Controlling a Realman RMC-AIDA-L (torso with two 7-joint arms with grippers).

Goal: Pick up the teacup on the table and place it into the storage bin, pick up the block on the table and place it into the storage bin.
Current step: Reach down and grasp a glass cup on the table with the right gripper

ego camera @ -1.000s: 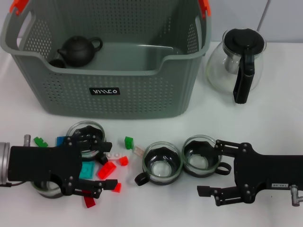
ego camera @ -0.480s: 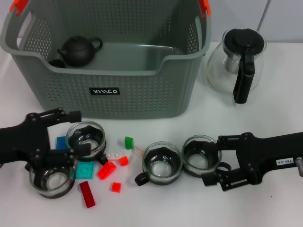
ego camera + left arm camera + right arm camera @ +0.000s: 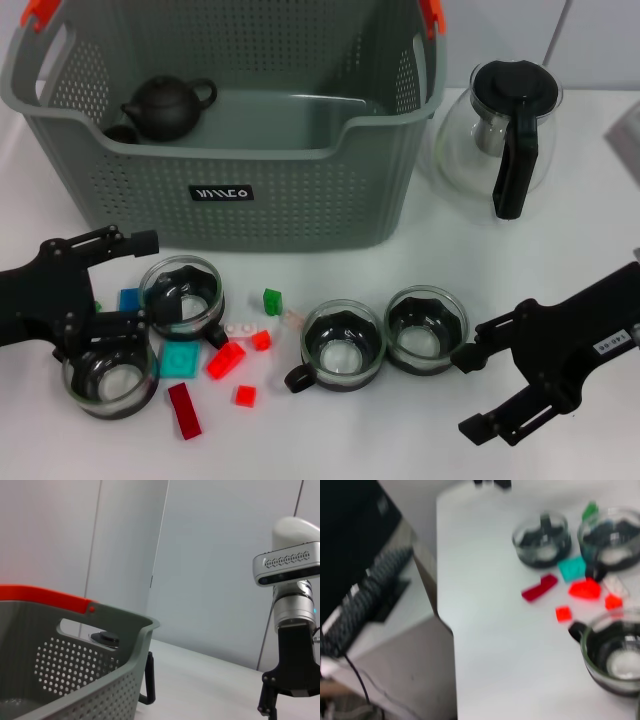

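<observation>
1. Left gripper [image 3: 125, 280], lower left, has its fingers wide apart above the glass teacups [image 3: 182, 296].
2. Right gripper [image 3: 478, 392], lower right, is open and empty.
3. Grey storage bin [image 3: 225, 190] fills the upper left.

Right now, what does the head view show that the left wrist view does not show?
Of the two views, only the head view shows the four glass teacups, such as the one nearest the right gripper, the scattered blocks, such as the dark red block, the black teapot inside the bin, and the left gripper, open above the teacups. The left wrist view shows more of the grey wall panels behind the table. Both show the storage bin with its orange-red handle tip, part of the glass coffee pot, the white table and the open right gripper.
</observation>
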